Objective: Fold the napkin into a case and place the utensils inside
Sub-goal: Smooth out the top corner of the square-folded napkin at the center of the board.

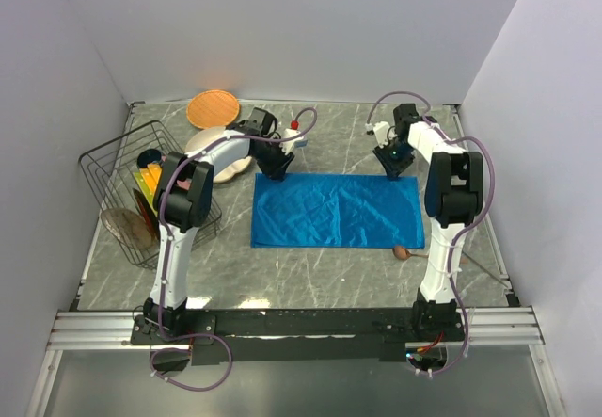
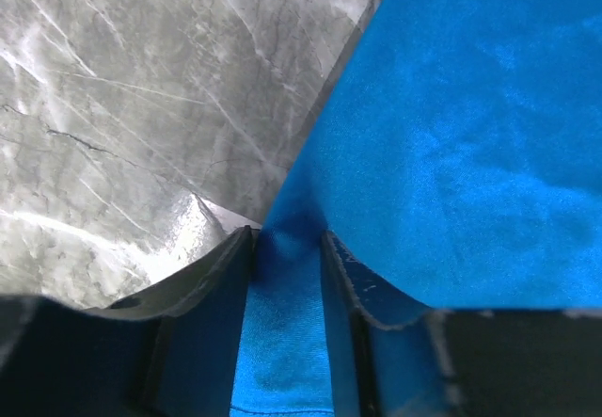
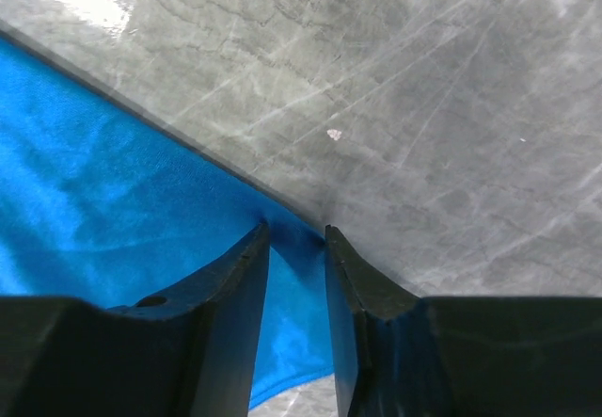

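Spoon (image 1: 403,252) is seen beside napkin (image 1: 337,212), rack (image 1: 113,168) at left; far napkin corners are straddled by left gripper (image 1: 274,174) and right gripper (image 1: 394,171), part open

Both arms are stretched way out, left gripper (image 1: 276,173) and right gripper (image 1: 393,172) tipped down low, jaws narrowly apart.
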